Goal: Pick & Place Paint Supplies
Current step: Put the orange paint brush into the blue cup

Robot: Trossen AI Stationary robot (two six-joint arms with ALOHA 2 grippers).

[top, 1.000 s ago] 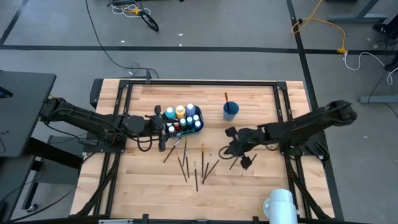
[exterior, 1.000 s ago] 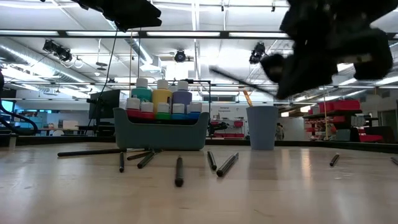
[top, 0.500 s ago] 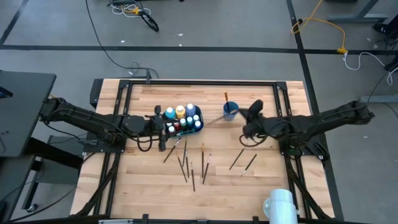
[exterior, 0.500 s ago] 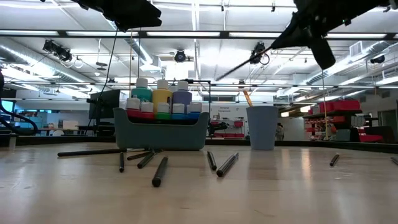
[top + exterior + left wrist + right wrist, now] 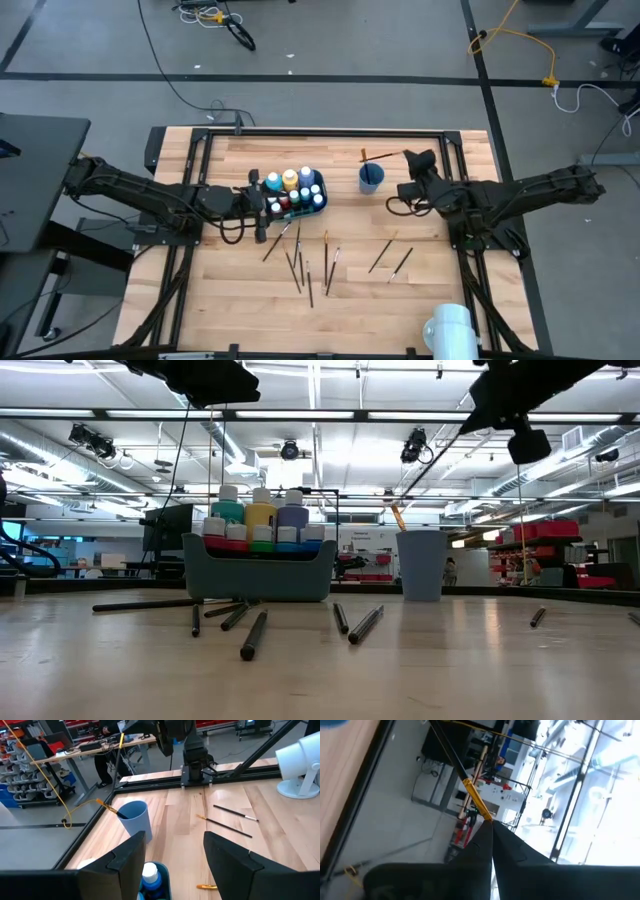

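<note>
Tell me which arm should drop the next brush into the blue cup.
Right. The right gripper is shut on a paintbrush right beside the blue cup. The left gripper waits open by the teal bin.

My right gripper (image 5: 412,158) has swung from low over the scattered brushes up and back to just beside the blue cup (image 5: 371,178), carrying a paintbrush (image 5: 381,155) whose tip now hangs above the cup's rim.

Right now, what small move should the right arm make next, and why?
Probably lower the paintbrush into the blue cup. The right claw is shut on it, raised beside the cup, which already holds one brush.
</note>
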